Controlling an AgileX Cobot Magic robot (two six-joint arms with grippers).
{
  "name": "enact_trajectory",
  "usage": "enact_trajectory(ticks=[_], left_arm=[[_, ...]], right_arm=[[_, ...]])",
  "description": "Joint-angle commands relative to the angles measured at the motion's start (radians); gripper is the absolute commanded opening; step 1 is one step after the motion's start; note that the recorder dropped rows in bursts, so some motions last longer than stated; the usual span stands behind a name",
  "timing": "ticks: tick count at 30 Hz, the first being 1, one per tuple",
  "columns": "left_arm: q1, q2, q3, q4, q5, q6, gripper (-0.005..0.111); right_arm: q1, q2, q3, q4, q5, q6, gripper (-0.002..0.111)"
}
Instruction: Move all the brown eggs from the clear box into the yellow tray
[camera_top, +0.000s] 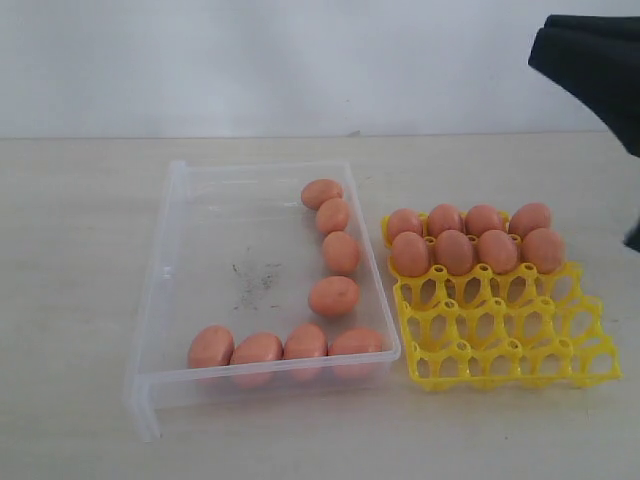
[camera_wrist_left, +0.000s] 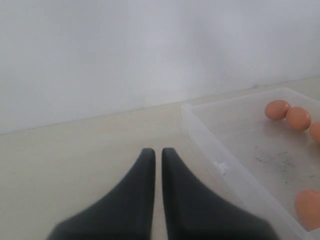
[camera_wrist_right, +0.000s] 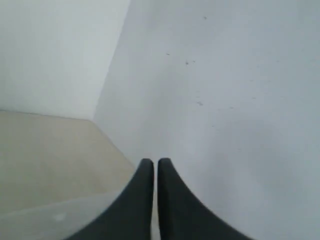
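This looks like a robot test room. A plain white wall (camera_top: 300, 60) stands behind a smooth, pale table (camera_top: 70, 300). A black robot arm (camera_top: 595, 60) hangs over one end of the table. The right gripper (camera_wrist_right: 155, 162), black with its two fingers pressed together, points at a bare corner where two white walls meet. The left gripper (camera_wrist_left: 158, 151), black and pinched tight too, hangs over the table with the clear box (camera_wrist_left: 200, 134) just beside it. Some brown eggs (camera_top: 334, 296) lie in that box. More sit in neat rows in the yellow tray (camera_top: 520, 345) next to it.
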Motion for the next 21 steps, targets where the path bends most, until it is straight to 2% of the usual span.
enact_trajectory(ticks=[1, 4, 11, 14, 21], left_arm=[[-0.006, -0.001, 0.004, -0.002, -0.003, -0.005, 0.004], [-0.006, -0.001, 0.004, -0.002, -0.003, -0.005, 0.004], [-0.006, -0.001, 0.004, -0.002, -0.003, -0.005, 0.004], [-0.006, -0.001, 0.004, -0.002, -0.003, -0.005, 0.004], [-0.006, -0.001, 0.004, -0.002, -0.003, -0.005, 0.004]], right_arm=[[-0.001, -0.136, 0.000, -0.216, 0.007, 0.353, 0.000], [-0.001, -0.178, 0.000, -0.255, -0.007, 0.505, 0.000], [-0.001, -0.190, 0.000, -0.212, -0.007, 0.541, 0.000], [-0.001, -0.190, 0.000, -0.202, -0.007, 0.623, 0.000], [-0.001, -0.197, 0.000, -0.008, -0.007, 0.603, 0.000]])
